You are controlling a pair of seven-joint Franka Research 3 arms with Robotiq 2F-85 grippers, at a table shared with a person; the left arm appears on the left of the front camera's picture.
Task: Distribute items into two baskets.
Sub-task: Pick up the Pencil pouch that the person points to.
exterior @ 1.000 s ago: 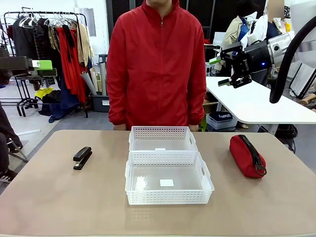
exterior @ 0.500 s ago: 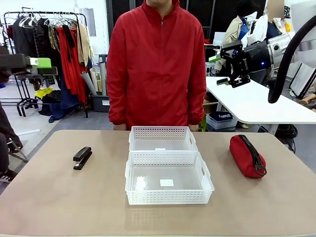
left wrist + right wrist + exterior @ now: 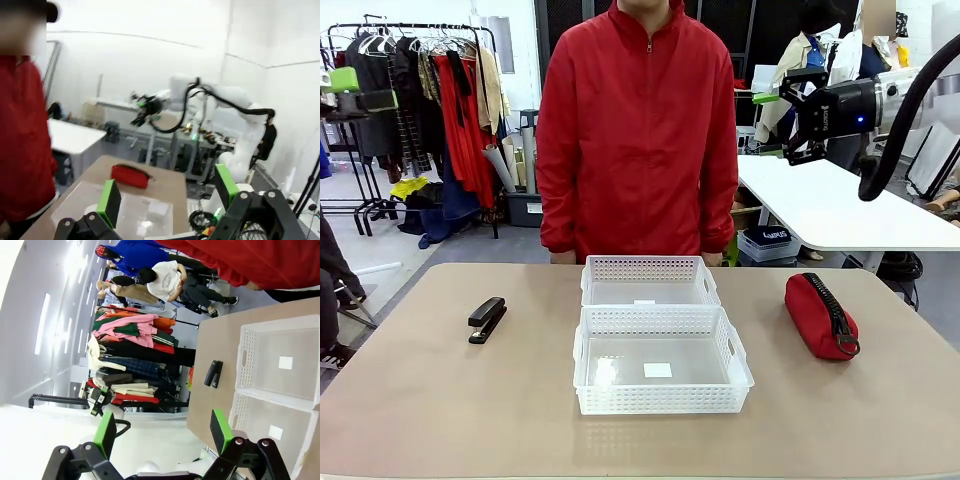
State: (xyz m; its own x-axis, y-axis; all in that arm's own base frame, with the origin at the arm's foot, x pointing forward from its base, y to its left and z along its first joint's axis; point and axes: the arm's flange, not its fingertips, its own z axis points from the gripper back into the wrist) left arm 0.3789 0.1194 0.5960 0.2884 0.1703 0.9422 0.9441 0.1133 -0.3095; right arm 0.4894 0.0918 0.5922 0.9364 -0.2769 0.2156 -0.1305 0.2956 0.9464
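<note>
The black stapler (image 3: 487, 319) lies flat on the left part of the table (image 3: 430, 410), with its length running from near to far. There is bare tabletop on all its sides: it is well apart from the left edge and also from the baskets. The red zippered pouch (image 3: 820, 316) lies on the right part, zipper upward, with the loop strap at its near end. It is near the right edge, and a wide bare strip separates it from the baskets.

In the middle stand the two white lattice baskets, touching wall to wall. One basket (image 3: 648, 268) is the far one, close to the far edge, where a person (image 3: 638, 130) in a red jacket stands. The other basket (image 3: 660, 399) is the near one, and a bare band of table runs between it and the near edge. We see a small white label on the floor of each.

The left gripper (image 3: 350, 90) hangs high at the far left, in front of a clothes rack (image 3: 430, 60). Its jaws are released and wide, with nothing between the green pads (image 3: 109, 202). The right gripper (image 3: 780, 127) is high at the far right, above a white table (image 3: 840, 215) behind ours, and its jaws are also spread and grip nothing.
</note>
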